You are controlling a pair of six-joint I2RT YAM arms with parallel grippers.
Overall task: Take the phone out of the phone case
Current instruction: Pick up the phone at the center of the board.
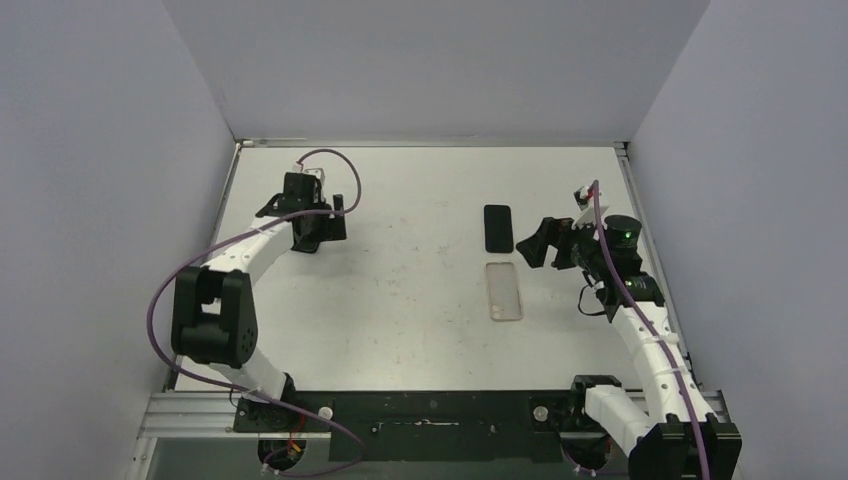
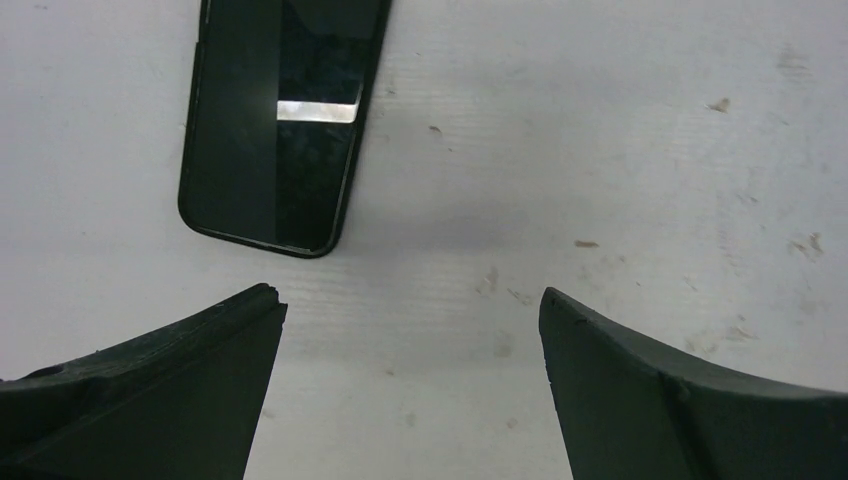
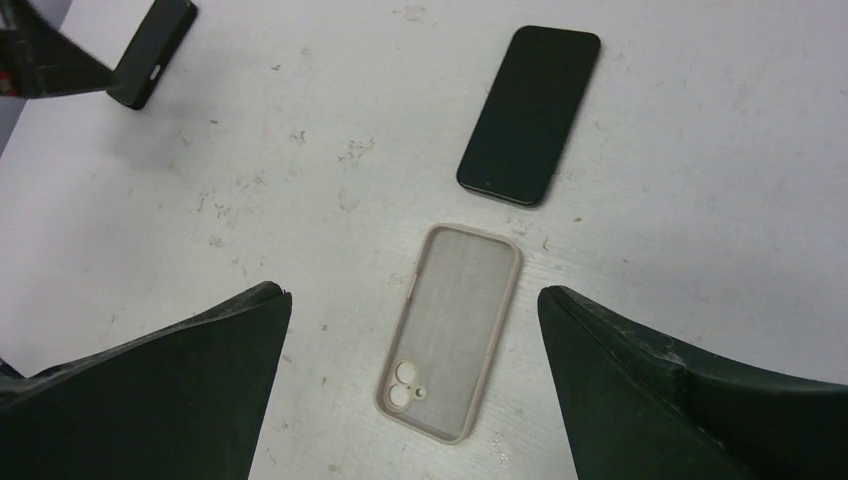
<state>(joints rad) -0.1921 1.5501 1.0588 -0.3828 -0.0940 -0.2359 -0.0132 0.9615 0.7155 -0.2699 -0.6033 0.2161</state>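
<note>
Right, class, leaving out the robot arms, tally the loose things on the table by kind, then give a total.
Phone case, empty: 1
Black phones: 2, one beside the case, one apart from it in the left wrist view
Total: 3

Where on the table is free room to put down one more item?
The widest bare patch lies mid-table, between the left gripper and the phone with the case. The far strip beyond the phone is bare too. It is crowded on the right, where the right gripper stands beside both.
</note>
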